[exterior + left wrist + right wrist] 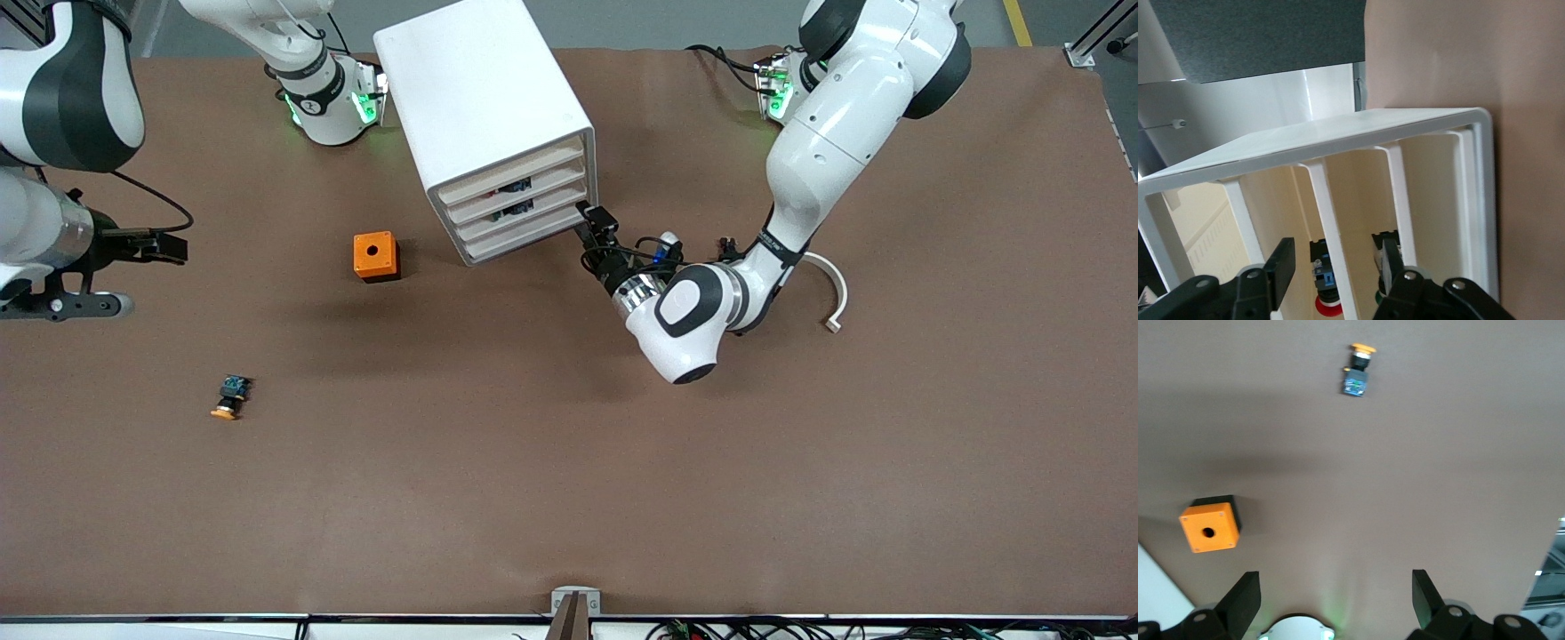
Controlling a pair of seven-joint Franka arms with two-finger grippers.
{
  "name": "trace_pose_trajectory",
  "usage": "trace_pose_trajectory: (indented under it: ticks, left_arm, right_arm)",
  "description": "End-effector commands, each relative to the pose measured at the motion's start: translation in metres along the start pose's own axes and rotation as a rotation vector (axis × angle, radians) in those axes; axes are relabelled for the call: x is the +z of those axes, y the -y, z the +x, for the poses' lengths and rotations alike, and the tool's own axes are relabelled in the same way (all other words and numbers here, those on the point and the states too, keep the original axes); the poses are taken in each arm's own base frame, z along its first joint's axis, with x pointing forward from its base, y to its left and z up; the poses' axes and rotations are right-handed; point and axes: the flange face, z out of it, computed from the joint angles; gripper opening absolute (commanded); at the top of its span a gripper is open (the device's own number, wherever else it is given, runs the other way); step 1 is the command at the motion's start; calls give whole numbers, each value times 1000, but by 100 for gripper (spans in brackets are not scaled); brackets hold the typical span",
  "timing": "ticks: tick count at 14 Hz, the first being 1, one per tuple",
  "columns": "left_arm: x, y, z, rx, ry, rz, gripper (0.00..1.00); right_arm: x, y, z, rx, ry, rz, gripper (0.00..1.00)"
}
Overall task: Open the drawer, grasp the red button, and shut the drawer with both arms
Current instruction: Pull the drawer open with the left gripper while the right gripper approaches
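The white cabinet (484,116) stands toward the robots' bases, its four white drawer fronts (516,203) all pushed in. My left gripper (594,220) is at the end of the lower fronts. In the left wrist view my left gripper (1337,250) is open, its fingers either side of one white front edge (1331,220) without touching it. The red-capped button (1327,303) with its black-and-blue body lies inside, just past that edge. My right gripper (173,247) waits in the air at the right arm's end of the table. In its wrist view the right gripper (1335,577) is open and empty.
An orange box with a hole (376,256) sits beside the cabinet, toward the right arm's end. An orange-capped button (231,396) lies nearer the front camera. A white curved piece (834,293) lies by the left arm. A green-capped part (1379,293) is in the compartment beside the button's.
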Motion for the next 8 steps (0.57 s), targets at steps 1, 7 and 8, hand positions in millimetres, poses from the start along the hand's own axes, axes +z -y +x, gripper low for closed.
trace_pose_trajectory:
  ticks: [1, 7, 8]
  left_arm:
    - [18, 5, -13, -5, -3, 46, 61]
    - [59, 0, -16, -25, -58, 78, 61]
    - [67, -2, -16, -38, -71, 84, 60]
  right_arm:
    - [-3, 10, 2, 132, 19, 58, 100]
    - [-10, 97, 0, 620, 65, 137, 100]
    - [-12, 105, 0, 666, 69, 154, 100]
